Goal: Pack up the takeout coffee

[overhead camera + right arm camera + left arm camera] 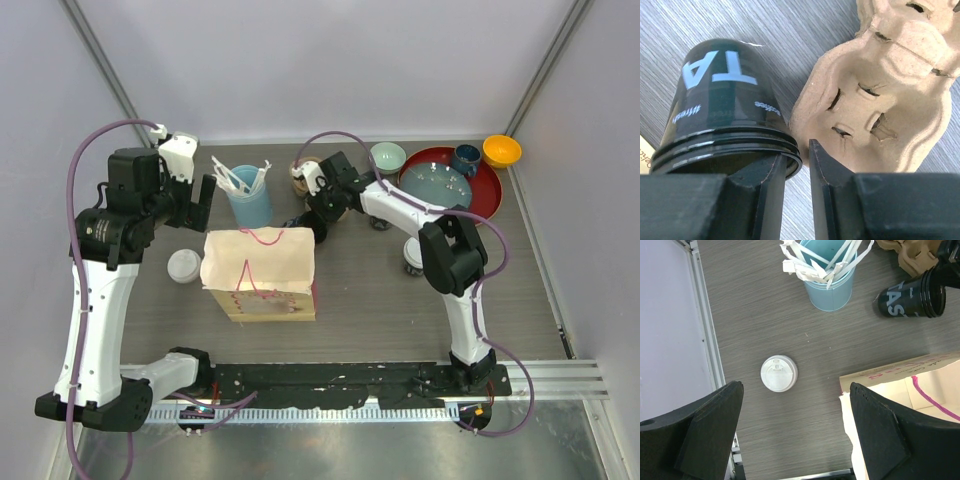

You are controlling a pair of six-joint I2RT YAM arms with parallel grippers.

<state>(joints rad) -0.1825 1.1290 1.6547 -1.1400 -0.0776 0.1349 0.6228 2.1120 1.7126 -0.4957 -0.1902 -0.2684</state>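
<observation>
Nearest me the paper bag (270, 300) stands open on the desk (370, 290). Just off its left side is a white sip lid (779, 373), lying flat. From above I cannot tell whether a cup stands under it. The left tool (796, 389) hangs over that lid with its jaws spread wide and nothing in them.

Just past the bag's far edge a black cup (725, 100) lies on its side with no lid on it. Its long axis runs across the desk, roughly along that edge, base towards the left arm and open mouth towards the right. The right tool (797, 151) is at the mouth. One finger seems to sit inside the rim and the other outside, jaws drawn close about the cup wall, though I cannot tell whether they have bitten yet.

The pulp cup carrier (880, 100) lies just beside that outer finger. The right arm is much the nearer to the cup, so I'd expect it to lift it by the rim.

Further back stand the light-blue cup (830, 290) of white utensils and a red tray (490, 195).
</observation>
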